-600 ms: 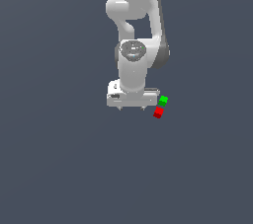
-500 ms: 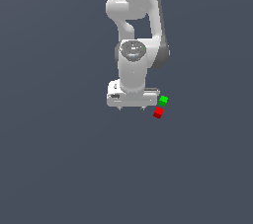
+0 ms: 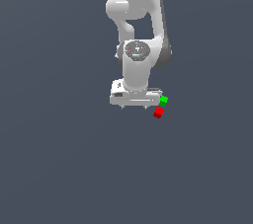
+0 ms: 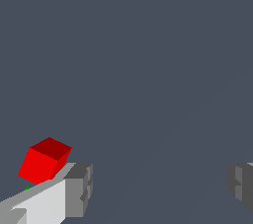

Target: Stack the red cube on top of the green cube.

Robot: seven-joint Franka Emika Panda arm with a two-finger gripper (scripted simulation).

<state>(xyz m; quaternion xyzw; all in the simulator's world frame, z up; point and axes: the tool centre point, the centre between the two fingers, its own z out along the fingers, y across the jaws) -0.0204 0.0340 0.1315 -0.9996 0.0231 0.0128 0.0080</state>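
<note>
In the exterior view the white gripper [image 3: 134, 103] hangs low over the dark floor, and the two cubes lie just off its end toward the exterior view's right: the green cube [image 3: 163, 100] and the red cube [image 3: 158, 112] sit close together, seemingly touching at a corner, with the red one nearer the bottom of that picture. Neither cube is between the fingers; both lie outside the hand. The wrist view makes this plainer: the jaws stand wide apart with nothing between them, one grey pad [image 4: 79, 190] showing near the red cube [image 4: 44, 161] and the other at the opposite edge, and the cube rests beyond the outer side of that nearer finger. A thin sliver of green peeks from behind that finger, too small to place exactly. The step in hand looks to be the approach to grasp the red cube, so the hand should probably shift sideways until the cube sits centred in the gap, descending only then. Because the green cube is so near, the jaws would best straddle the red faces that point away from it, lest a finger nudge the green one.
</note>
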